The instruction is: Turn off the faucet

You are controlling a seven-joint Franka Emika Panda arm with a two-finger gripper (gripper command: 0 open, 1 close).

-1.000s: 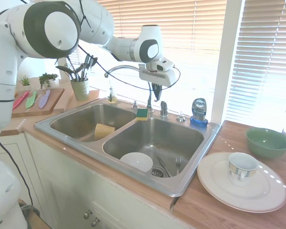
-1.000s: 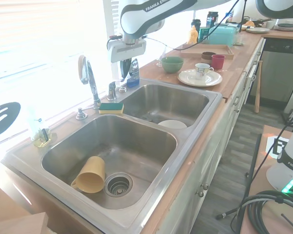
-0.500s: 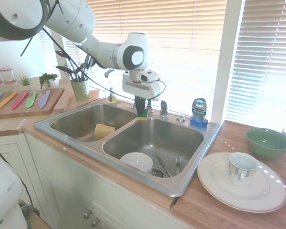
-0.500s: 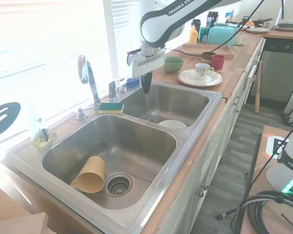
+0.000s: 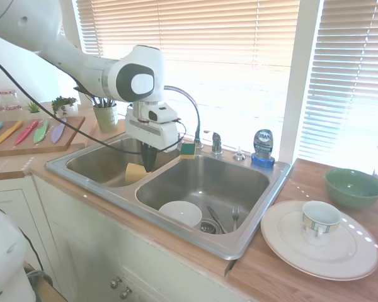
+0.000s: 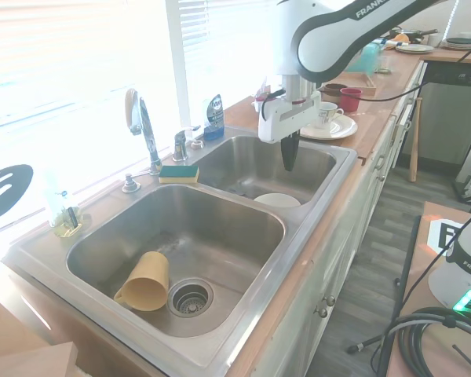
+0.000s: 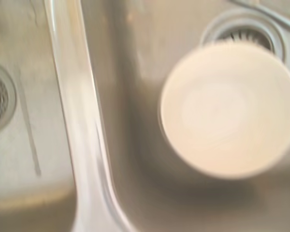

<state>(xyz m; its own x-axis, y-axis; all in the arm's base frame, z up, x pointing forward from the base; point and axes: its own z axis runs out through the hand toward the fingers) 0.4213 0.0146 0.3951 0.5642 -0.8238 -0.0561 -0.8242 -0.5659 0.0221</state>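
Note:
The faucet [image 5: 190, 108] stands at the back rim of the double sink, its thin chrome gooseneck arching over the divider; in the second exterior view the faucet [image 6: 143, 123] is at the back left. The small lever handle [image 5: 216, 143] [image 6: 180, 144] stands beside it. No stream of water shows under the spout. My gripper [image 5: 148, 162] [image 6: 289, 159] hangs well away from the faucet, pointing down over the sink's front part near the divider, fingers shut with nothing in them. The wrist view looks down on the divider [image 7: 82, 121] and a white bowl [image 7: 229, 108].
A yellow cup [image 5: 137, 172] lies in one basin; a white bowl [image 5: 181, 212] and cutlery [image 5: 235, 217] lie in the other. A green-yellow sponge [image 5: 188, 150] and a blue soap bottle [image 5: 263, 146] sit on the back rim. A plate [image 5: 349, 255] with a cup and a green bowl [image 5: 354, 187] stand on the counter.
The arm has swung away from the faucet's lever handle, toward the sink's front edge and lower, ending over the basins near the divider. The fingers stay shut.

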